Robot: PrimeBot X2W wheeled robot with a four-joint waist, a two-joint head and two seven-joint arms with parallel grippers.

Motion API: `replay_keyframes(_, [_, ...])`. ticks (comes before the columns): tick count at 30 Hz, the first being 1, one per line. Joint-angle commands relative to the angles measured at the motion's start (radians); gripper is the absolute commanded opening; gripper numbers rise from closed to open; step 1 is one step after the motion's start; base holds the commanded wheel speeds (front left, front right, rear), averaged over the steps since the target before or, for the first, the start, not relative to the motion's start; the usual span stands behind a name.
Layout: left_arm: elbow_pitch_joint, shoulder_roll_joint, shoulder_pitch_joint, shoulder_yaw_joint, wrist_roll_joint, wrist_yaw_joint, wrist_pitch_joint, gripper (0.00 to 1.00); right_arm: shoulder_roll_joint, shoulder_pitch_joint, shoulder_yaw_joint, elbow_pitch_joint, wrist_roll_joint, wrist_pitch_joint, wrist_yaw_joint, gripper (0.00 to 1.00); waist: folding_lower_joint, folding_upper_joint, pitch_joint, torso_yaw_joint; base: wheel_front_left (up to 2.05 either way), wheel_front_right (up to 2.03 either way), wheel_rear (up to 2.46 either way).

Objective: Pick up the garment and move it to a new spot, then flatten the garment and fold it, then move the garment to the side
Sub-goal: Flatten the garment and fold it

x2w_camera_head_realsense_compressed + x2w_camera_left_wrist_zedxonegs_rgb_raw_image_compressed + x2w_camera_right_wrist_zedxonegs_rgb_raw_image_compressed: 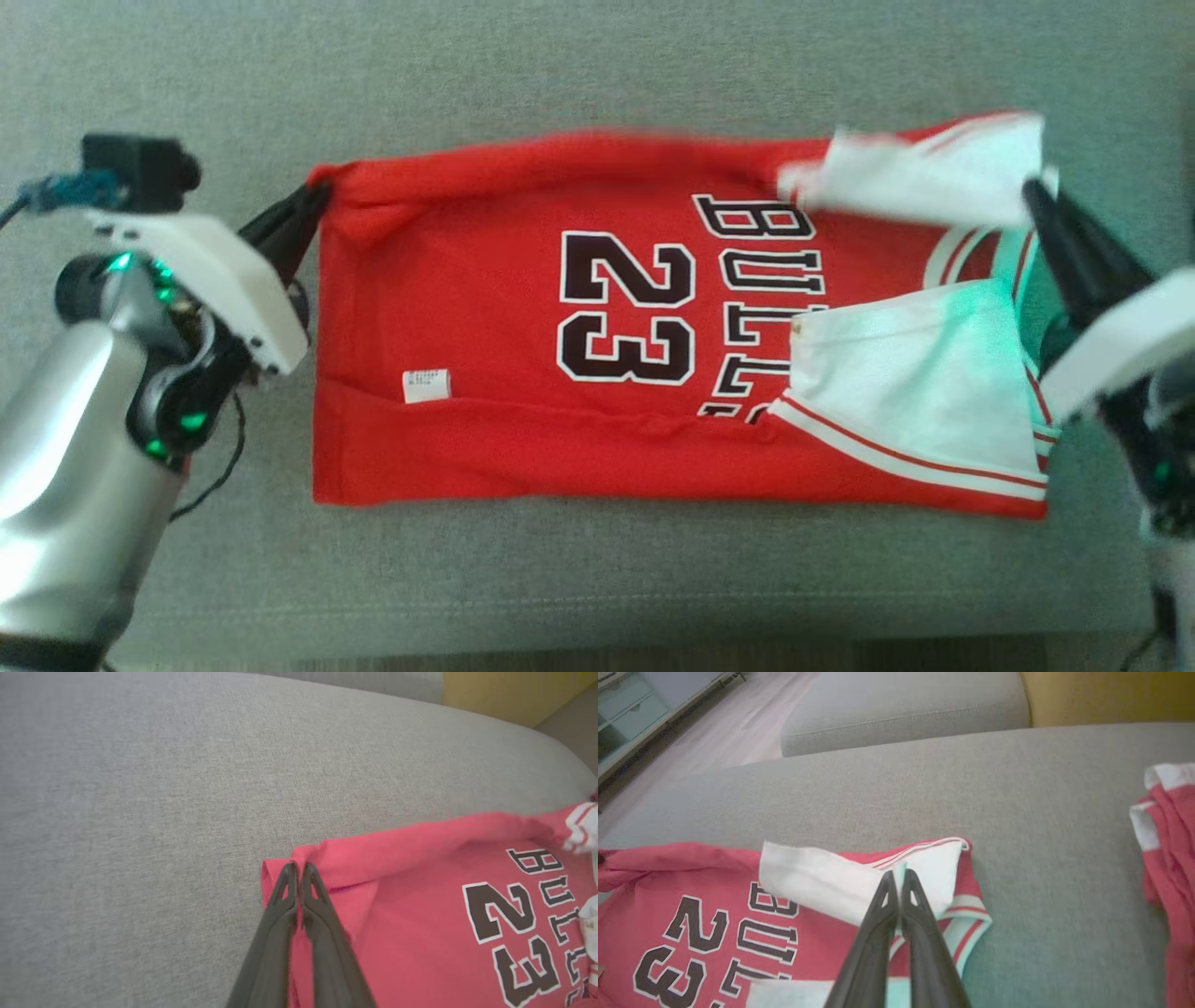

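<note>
While left gripper and right gripper each pinch a far corner shut, jersey (soft, light) likely sags; hold edges.

Red jersey on grey cushion

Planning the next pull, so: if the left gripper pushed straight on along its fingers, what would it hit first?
The left gripper is shut on a red corner of the jersey, so fabric is already at its tips. Beyond lies the grey cushion, which it would likely press into; depth is unclear.
</note>
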Motion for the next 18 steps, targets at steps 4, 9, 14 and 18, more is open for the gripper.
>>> replay_keyframes(4, [-0.122, 0.073, 0.069, 0.083, -0.008, 0.048, -0.067, 0.0, 0.071, 0.111, -0.04, -0.095, -0.002, -0.012, 0.004, 0.0, 0.0001, -0.0001, -0.012, -0.013, 0.0, 0.0, 0.0])
replay_keyframes(9, [-0.18, 0.088, 0.147, 0.092, -0.01, 0.074, -0.097, 0.0, 0.129, 0.203, -0.074, -0.115, 0.006, -0.022, 0.004, 0.0, 0.0001, -0.0001, -0.024, -0.017, 0.0, 0.0, 0.0])
replay_keyframes(14, [-0.223, 0.096, 0.207, 0.097, -0.01, 0.091, -0.121, 0.0, 0.168, 0.267, -0.099, -0.123, 0.015, -0.03, 0.004, 0.0, 0.0001, -0.0001, -0.039, -0.019, 0.0, 0.0, 0.0])
replay_keyframes(18, [-0.255, 0.101, 0.269, 0.095, -0.012, 0.113, -0.13, 0.0, 0.197, 0.325, -0.108, -0.127, 0.022, -0.034, 0.004, 0.0, 0.0001, -0.0001, -0.05, -0.02, 0.0, 0.0, 0.0])
